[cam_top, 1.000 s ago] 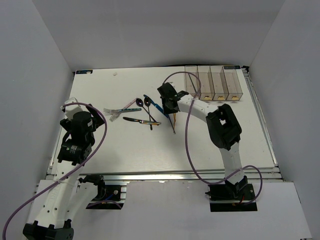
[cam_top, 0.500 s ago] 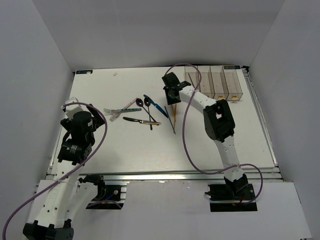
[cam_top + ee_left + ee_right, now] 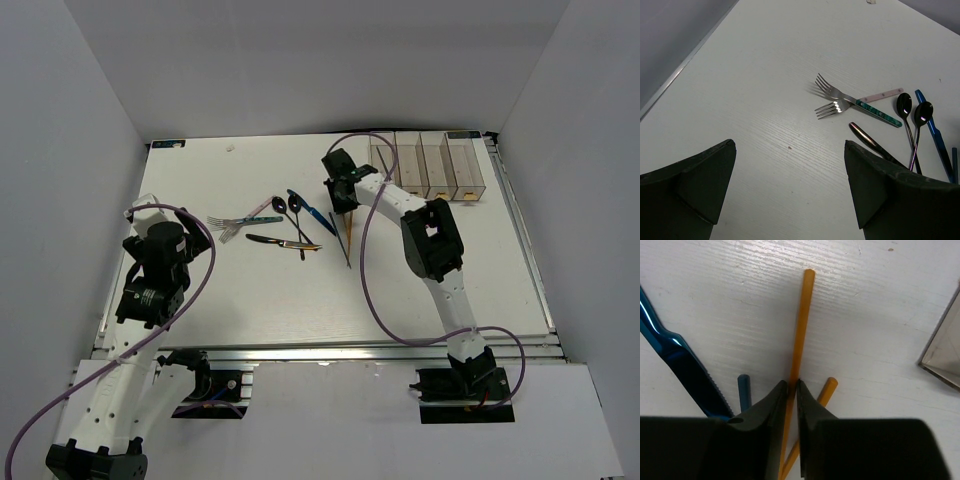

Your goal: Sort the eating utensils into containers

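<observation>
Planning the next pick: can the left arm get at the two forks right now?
Probably yes: the left gripper is open and faces the forks, with only bare table between them.

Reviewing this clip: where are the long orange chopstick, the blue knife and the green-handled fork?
long orange chopstick (image 3: 801,325), right wrist view, middle of its shaft.
blue knife (image 3: 687,370), right wrist view, on its blade.
green-handled fork (image 3: 880,114), left wrist view, on its green handle.

light: bright, even | shadows: soft, faint | glare: on forks (image 3: 836,100) and spoons (image 3: 912,107) | focus: sharp
</observation>
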